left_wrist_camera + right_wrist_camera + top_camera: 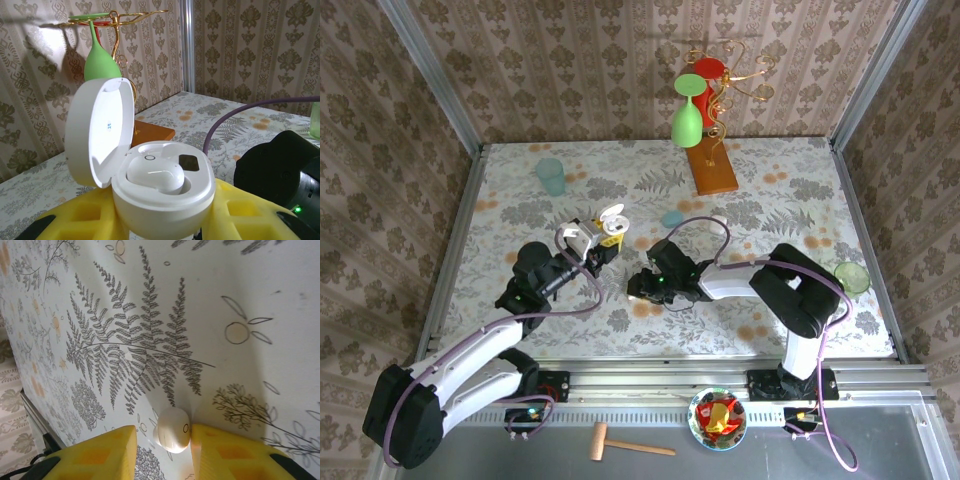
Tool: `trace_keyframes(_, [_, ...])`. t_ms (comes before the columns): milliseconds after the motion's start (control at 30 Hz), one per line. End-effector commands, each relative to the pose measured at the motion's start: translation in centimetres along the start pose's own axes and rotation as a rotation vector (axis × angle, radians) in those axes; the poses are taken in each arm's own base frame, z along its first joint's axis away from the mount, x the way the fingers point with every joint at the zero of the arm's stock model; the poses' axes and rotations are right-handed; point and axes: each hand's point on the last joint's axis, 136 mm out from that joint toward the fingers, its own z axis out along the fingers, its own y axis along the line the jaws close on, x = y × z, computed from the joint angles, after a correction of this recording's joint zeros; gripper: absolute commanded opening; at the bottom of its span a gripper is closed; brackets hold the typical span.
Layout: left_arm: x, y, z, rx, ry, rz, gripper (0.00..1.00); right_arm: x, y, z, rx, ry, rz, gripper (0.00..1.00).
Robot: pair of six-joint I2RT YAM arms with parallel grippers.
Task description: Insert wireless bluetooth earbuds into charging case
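Our left claw (165, 227) was clenched on the white case (162, 200), whose lid (100, 135) stood open. One white earbud (155, 175) sat inside the case. Just right of it, the right claw (164, 436) hung released over the table (150, 315). Its yellow fingers (105, 450) straddled a second earbud (172, 430), which touched one finger and stood apart from the other. At the near edge, a bowl (693, 414) held red and yellow pieces.
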Motion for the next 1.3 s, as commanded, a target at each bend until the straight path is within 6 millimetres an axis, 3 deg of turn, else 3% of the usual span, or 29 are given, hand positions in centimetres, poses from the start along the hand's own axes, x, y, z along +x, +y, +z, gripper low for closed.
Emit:
trace_keyframes(0, [-1.8, 0.3, -0.1, -0.006, -0.044, 0.034, 0.22, 0.1, 1.2, 0.5, -0.038, 0.022, -0.025, 0.33])
trace_keyframes(267, [-1.5, 0.3, 0.1, -0.003, -0.038, 0.032, 0.22, 0.0, 1.9, 0.7, -0.069, 0.027, -0.047, 0.32])
trace_keyframes(733, [-1.7, 0.3, 0.1, -0.003, -0.040, 0.037, 0.22, -0.2, 1.0, 1.9, -0.040, 0.053, -0.020, 0.30])
trace_keyframes(967, [-1.7, 0.3, 0.0, -0.005, -0.042, 0.036, 0.22, -0.2, -0.5, 2.3, 0.005, 0.062, 0.031, 0.22])
trace_keyframes(1267, [-1.5, 0.3, -0.2, -0.008, -0.040, 0.035, 0.22, -0.4, 0.1, 1.5, 0.017, 0.039, -0.014, 0.13])
